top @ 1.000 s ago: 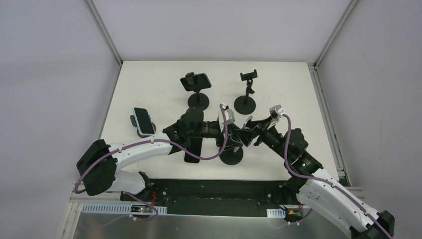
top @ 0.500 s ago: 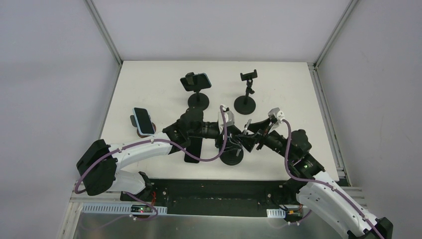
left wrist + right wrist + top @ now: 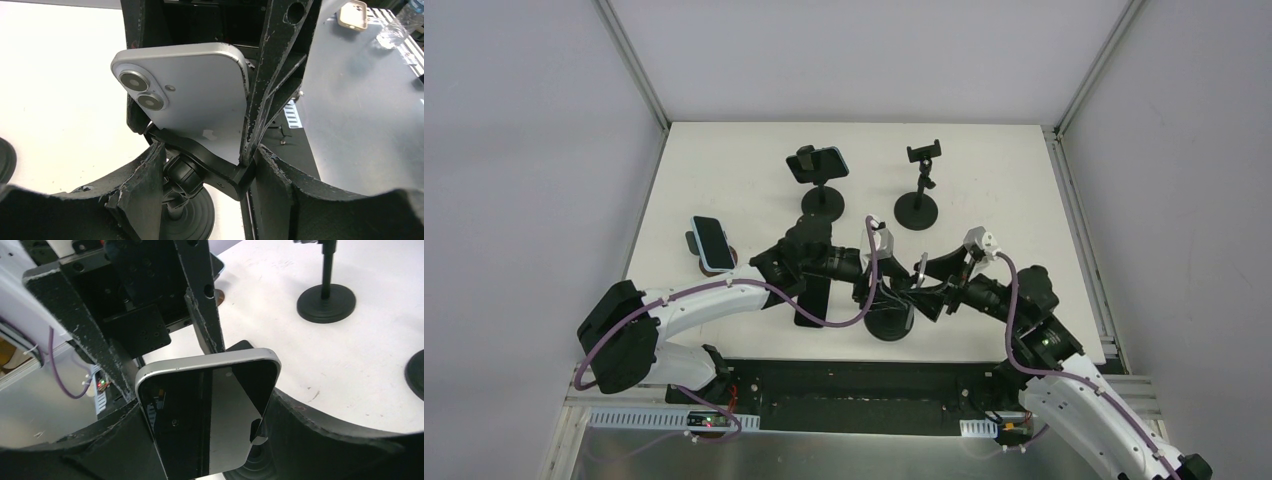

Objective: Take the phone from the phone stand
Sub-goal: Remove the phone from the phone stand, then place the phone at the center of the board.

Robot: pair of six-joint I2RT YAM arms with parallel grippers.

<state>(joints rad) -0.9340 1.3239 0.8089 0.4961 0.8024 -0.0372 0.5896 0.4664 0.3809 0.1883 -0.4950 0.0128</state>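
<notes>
Phone point(image 3: 200, 95) sat clamped in the phone stand point(image 3: 220, 172) at 6 o'clock on the bench point(image 3: 724, 180). The right tool point(image 3: 207, 402) pinched its long edges, and the left tool point(image 3: 209, 155) pinched the stand beneath. If the stand kept its grip, a skewed pull might tip it or let the phone slip.

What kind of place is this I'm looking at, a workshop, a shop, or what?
Probably a robotics lab test cell: a white table boxed in by plain grey panels on metal framing, a left arm and right arm bolted at its near edge, and several phone stands set out.
</notes>
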